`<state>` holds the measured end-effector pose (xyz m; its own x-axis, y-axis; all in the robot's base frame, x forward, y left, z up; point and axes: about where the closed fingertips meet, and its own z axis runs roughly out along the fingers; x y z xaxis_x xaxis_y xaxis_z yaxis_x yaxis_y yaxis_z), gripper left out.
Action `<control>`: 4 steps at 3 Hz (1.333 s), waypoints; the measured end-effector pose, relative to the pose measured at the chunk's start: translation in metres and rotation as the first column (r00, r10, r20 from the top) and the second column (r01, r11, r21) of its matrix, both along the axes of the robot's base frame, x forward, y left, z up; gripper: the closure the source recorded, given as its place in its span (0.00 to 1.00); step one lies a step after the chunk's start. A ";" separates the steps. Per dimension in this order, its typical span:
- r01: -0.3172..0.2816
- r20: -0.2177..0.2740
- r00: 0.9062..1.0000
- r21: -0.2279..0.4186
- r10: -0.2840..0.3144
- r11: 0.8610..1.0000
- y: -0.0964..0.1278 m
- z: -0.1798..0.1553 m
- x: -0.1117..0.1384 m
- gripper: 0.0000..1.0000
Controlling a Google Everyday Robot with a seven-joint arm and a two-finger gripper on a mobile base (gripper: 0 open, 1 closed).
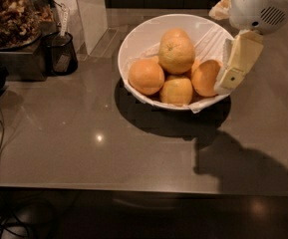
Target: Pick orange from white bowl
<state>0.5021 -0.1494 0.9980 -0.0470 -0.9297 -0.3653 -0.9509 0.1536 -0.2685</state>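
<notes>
The white bowl [133, 36] stands on the grey counter at the back centre, with a crinkled white liner [209, 38] at its right rim. The orange [176, 54], the largest and palest with a small stem dimple, lies on top of the pile. Several smaller, deeper-orange fruits lie around and under it, for example at the left [146, 76] and at the right [204, 77]. My gripper [227, 38] hangs at the bowl's right rim, open and empty, with its near finger [239, 61] overlapping the rim beside the right fruit, apart from the orange.
A glass jar of dried brown pieces [9, 14] sits on a metal base at the back left. A black cup [61, 54] and a white upright panel [89, 14] stand beside it. A black cable [0, 133] runs down the left side. The counter's front edge [143, 189] is near.
</notes>
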 end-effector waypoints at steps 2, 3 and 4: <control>-0.055 -0.020 0.998 0.133 0.058 0.990 0.034 -0.014 0.050 0.00; -0.072 -0.036 0.996 0.168 0.079 0.983 0.048 -0.025 0.069 0.00; -0.072 -0.037 0.996 0.169 0.079 0.983 0.048 -0.025 0.070 0.13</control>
<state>0.5720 -0.1012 0.9726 0.0020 -0.8573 -0.5148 -0.9717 0.1199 -0.2035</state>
